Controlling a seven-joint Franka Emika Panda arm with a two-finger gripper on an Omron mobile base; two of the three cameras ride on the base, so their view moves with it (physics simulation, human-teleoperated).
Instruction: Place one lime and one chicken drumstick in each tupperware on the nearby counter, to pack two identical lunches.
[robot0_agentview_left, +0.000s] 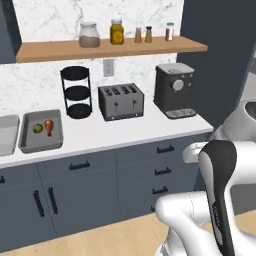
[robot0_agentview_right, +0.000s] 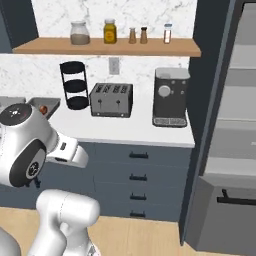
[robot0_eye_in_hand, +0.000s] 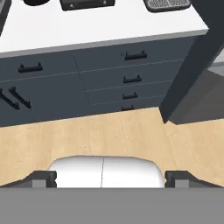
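Note:
On the white counter (robot0_agentview_left: 125, 132), at its left, a grey tupperware (robot0_agentview_left: 41, 141) holds a green lime (robot0_agentview_left: 37, 128) and an orange-brown chicken drumstick (robot0_agentview_left: 48, 126) side by side. A second tupperware (robot0_agentview_left: 6, 136) sits just left of it, cut off by the frame edge; nothing lies in the part I can see. In the right base view the drumstick (robot0_agentview_right: 44, 108) peeks out behind my arm. My gripper (robot0_eye_in_hand: 111, 179) is open and holds nothing. It hangs low in front of the cabinets, well away from the counter (robot0_eye_in_hand: 100, 26), facing the wooden floor.
A black three-tier rack (robot0_agentview_left: 77, 92), a toaster (robot0_agentview_left: 121, 101) and a coffee machine (robot0_agentview_left: 173, 90) stand along the counter. Jars line the wooden shelf (robot0_agentview_left: 110, 49) above. A tall dark panel (robot0_agentview_right: 210, 100) and a fridge (robot0_agentview_right: 235, 135) bound the right side. Drawers with black handles (robot0_eye_in_hand: 131, 78) face the gripper.

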